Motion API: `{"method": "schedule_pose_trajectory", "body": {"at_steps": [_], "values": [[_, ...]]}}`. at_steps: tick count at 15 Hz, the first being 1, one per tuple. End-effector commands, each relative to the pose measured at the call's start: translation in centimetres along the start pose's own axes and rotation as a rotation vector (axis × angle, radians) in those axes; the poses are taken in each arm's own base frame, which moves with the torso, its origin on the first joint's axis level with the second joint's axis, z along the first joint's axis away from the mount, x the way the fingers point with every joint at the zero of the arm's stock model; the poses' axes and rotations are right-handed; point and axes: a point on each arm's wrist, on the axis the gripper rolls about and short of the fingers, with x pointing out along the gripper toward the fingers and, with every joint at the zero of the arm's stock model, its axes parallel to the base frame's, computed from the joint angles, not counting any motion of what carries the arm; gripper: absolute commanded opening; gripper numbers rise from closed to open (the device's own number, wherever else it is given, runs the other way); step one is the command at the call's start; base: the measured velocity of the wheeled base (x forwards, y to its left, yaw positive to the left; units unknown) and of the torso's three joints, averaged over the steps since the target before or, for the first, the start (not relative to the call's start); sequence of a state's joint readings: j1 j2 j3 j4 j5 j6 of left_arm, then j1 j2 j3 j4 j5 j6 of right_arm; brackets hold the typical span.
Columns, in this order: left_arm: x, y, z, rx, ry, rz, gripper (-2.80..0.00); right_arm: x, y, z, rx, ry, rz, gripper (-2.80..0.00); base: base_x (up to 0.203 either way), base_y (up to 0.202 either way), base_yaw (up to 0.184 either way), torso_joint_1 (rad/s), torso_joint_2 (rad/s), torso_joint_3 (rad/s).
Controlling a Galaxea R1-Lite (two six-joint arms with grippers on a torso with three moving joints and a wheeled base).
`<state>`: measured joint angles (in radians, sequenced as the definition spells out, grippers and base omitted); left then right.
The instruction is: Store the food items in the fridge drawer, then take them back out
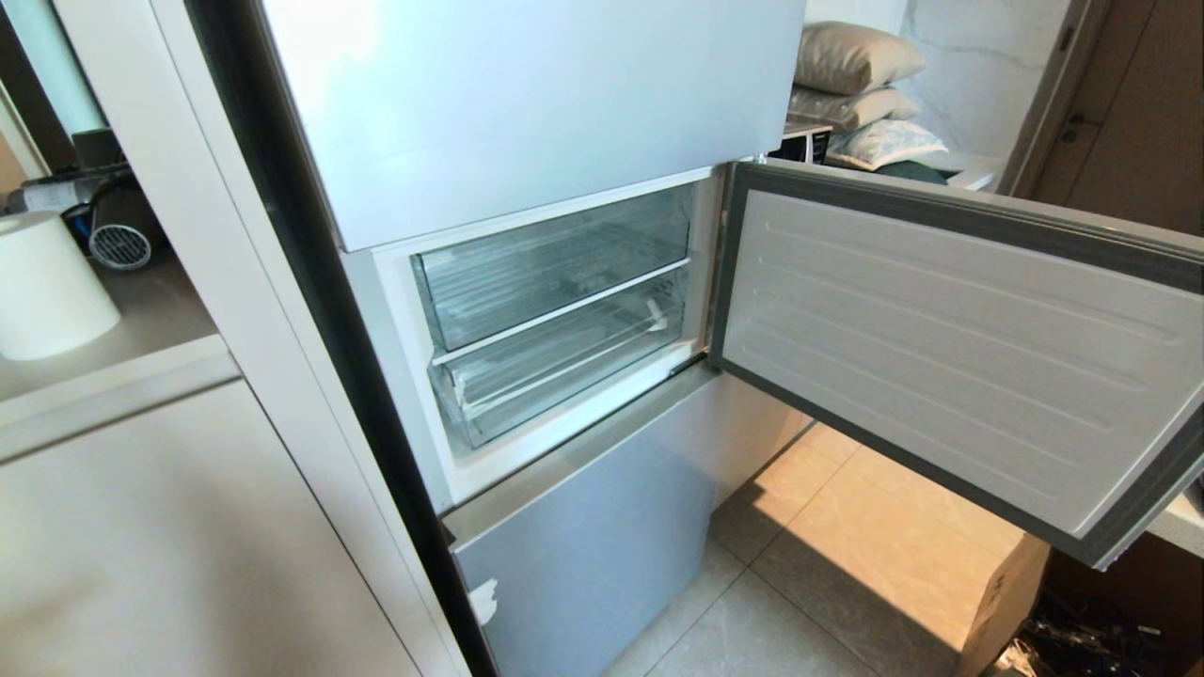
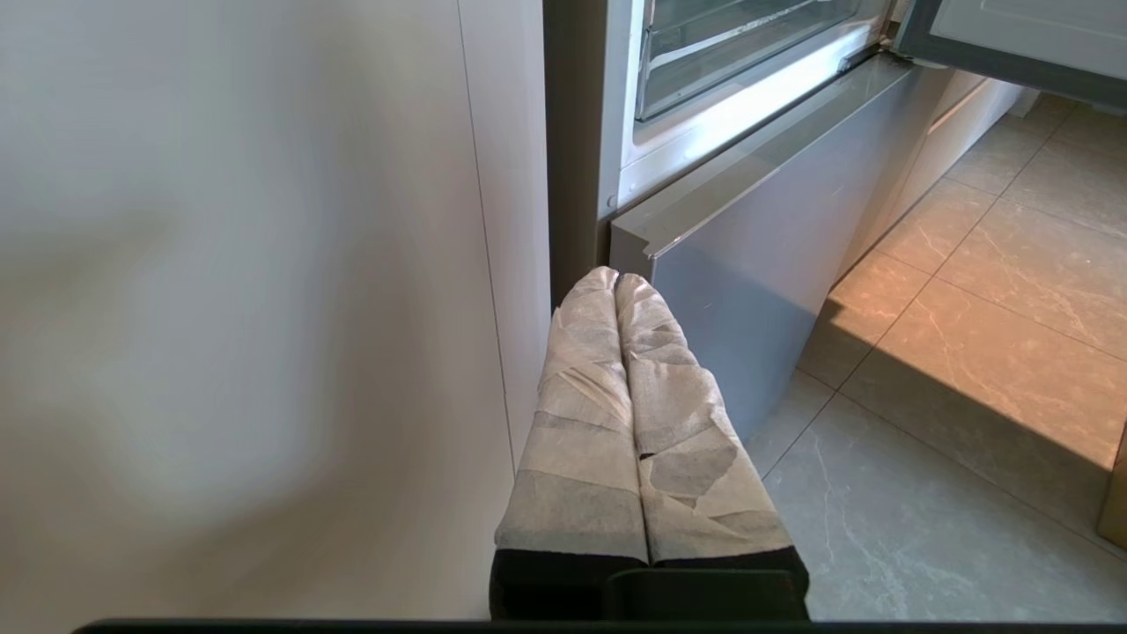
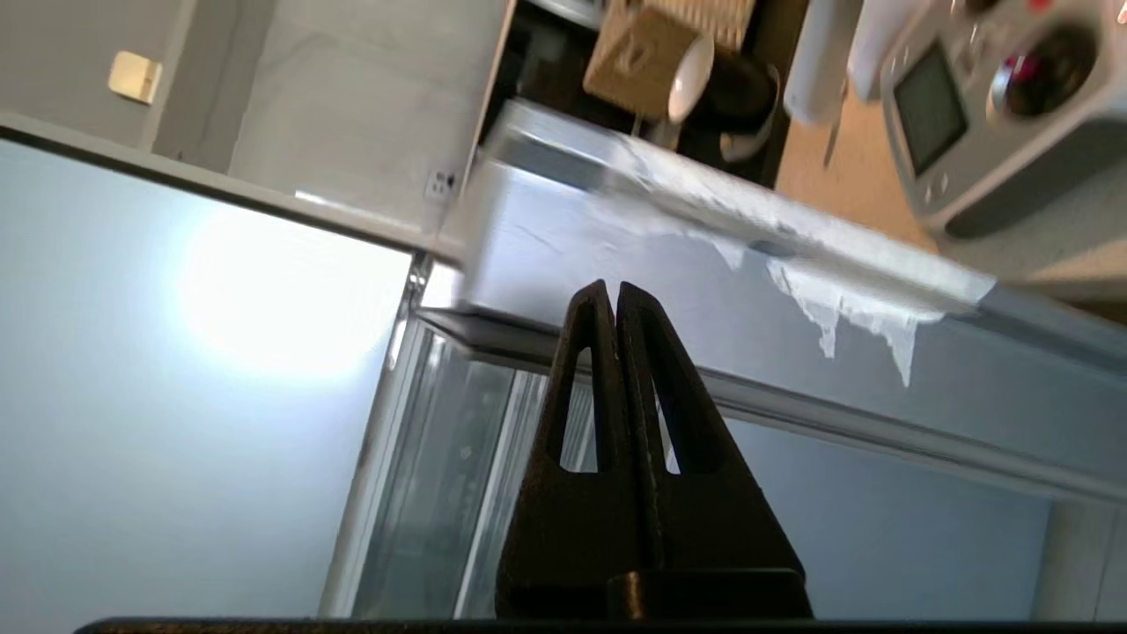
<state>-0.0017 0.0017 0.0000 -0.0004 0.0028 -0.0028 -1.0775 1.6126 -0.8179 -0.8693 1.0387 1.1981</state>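
The fridge [image 1: 527, 103] stands with its middle door [image 1: 959, 348] swung wide to the right, its edge reaching out over the tiled floor [image 1: 828, 555]. Inside the open compartment two clear bins sit one above the other: an upper drawer [image 1: 555, 263] and below it the fridge drawer [image 1: 564, 362] with the stepped front lip, both pushed in behind the white frame. I can't see any food items in either bin or anywhere around.

The left gripper [image 2: 616, 280] hangs low beside the tall white cabinet panel [image 2: 264, 308], its taped fingers [image 2: 581, 396] pressed together with nothing between them, near the corner of the closed lower fridge door [image 2: 748, 291].

The right gripper [image 3: 609, 291] is up by the open door's edge, black fingers [image 3: 660, 396] closed tip to tip and empty, with the clear drawer fronts behind it. Neither arm shows from the head view.
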Motion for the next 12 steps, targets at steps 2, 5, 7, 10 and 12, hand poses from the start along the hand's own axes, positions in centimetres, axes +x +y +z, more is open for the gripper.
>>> {"method": "schedule_pose_trajectory", "body": {"at_steps": [2, 5, 7, 10, 12], "values": [[0.0, 0.0, 0.0, 0.0, 0.002, 0.0, -2.8, -1.1, 0.9, 1.3, -0.068, -0.105, 0.002, -2.8, 0.0, 0.0, 0.0, 0.0, 0.0, 0.0], [0.0, 0.0, 0.0, 0.0, 0.001, 0.0, -2.8, 0.6, -3.1, 3.4, -0.011, -0.158, -0.053, -2.8, 0.0, 0.0, 0.0, 0.0, 0.0, 0.0], [0.0, 0.0, 0.0, 0.0, 0.001, 0.0, -2.8, 2.3, -5.1, 4.6, 0.019, -0.145, -0.059, -2.8, 0.0, 0.0, 0.0, 0.0, 0.0, 0.0], [0.0, 0.0, 0.0, 0.0, 0.0, 0.0, -2.8, 5.9, -5.9, 4.7, 0.06, -0.075, -0.019, -2.8, 0.0, 0.0, 0.0, 0.0, 0.0, 0.0], [0.0, 0.0, 0.0, 0.0, 0.0, 0.0, -2.8, 7.9, -5.8, 3.8, 0.096, -0.016, 0.006, -2.8, 0.0, 0.0, 0.0, 0.0, 0.0, 0.0]]}}
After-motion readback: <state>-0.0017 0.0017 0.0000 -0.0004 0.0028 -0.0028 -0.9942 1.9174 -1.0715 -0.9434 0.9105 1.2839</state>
